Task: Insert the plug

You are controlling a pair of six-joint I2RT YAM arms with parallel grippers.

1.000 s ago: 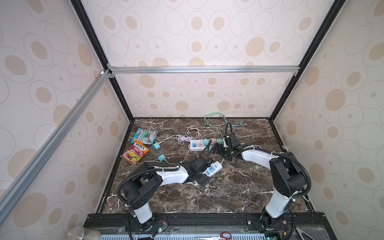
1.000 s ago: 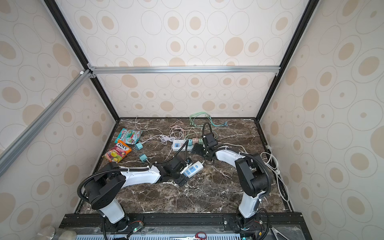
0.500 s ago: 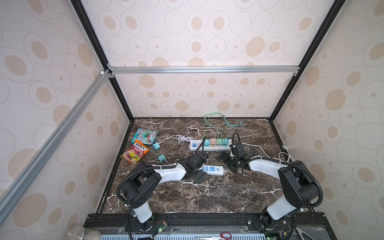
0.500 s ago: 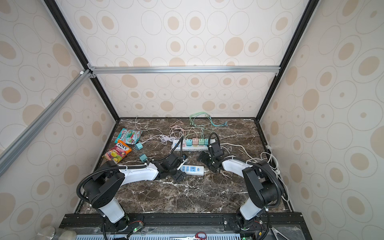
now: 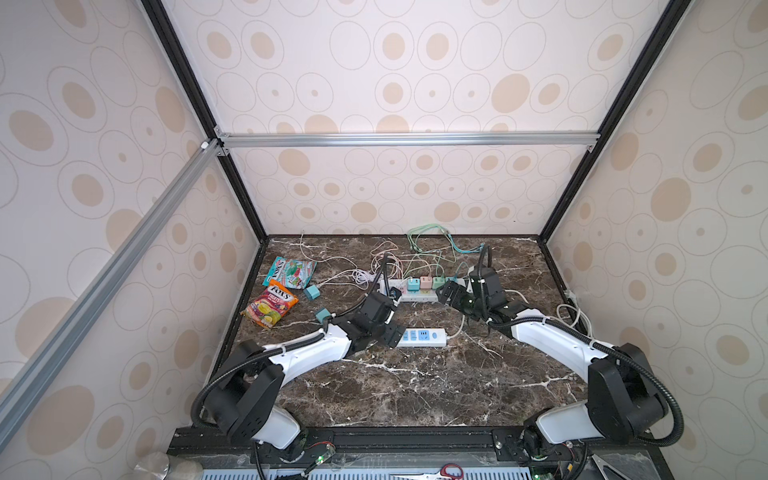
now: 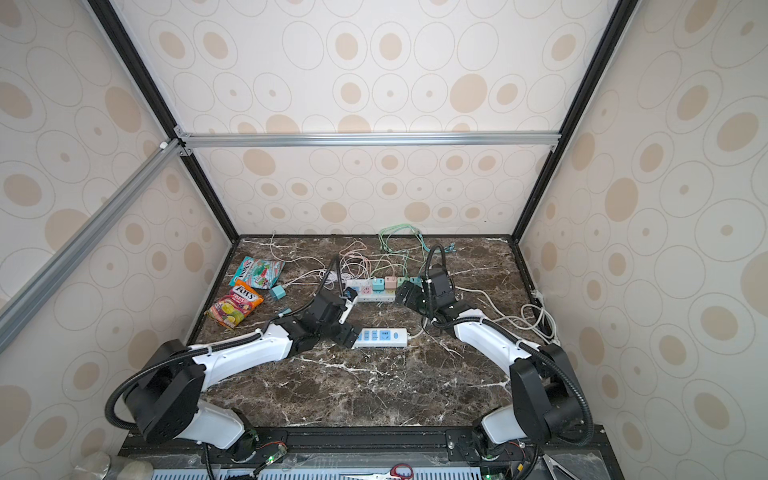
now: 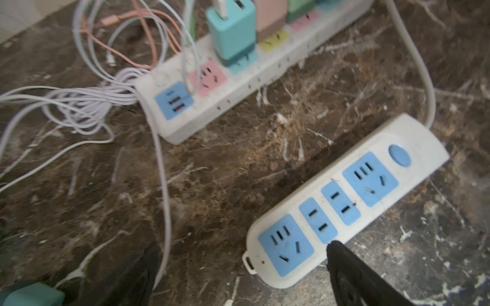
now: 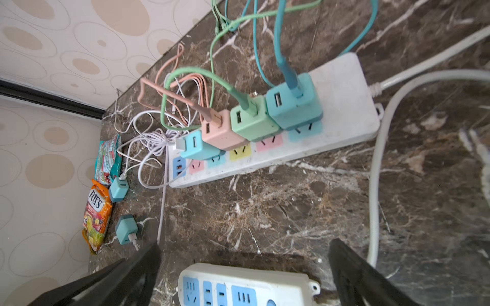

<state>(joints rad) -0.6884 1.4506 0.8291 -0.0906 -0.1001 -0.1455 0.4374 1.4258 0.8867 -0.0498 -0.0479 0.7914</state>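
The left gripper [image 7: 243, 245] is hanging released, empty, over the blue strip [image 7: 342, 201]; the right gripper [image 8: 245, 243] is hovering released near the charger strip [image 8: 339, 79].

- Small strip [image 8: 246, 287], right wrist view: near side cropped by the frame edge.
- Teal charger [image 7: 31, 295], left wrist view: mostly cropped at a corner.
- Scissors [image 5: 451, 471] [image 6: 401, 472], bottom centre of both top views: partly cropped.

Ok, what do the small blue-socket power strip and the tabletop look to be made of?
Small power strip: probably moulded plastic, white body with blue socket faces, smooth satin finish, rounded edges. Tabletop: dark brown with white veins and a faint sheen, so polished marble or a marble-look laminate; cannot tell which.
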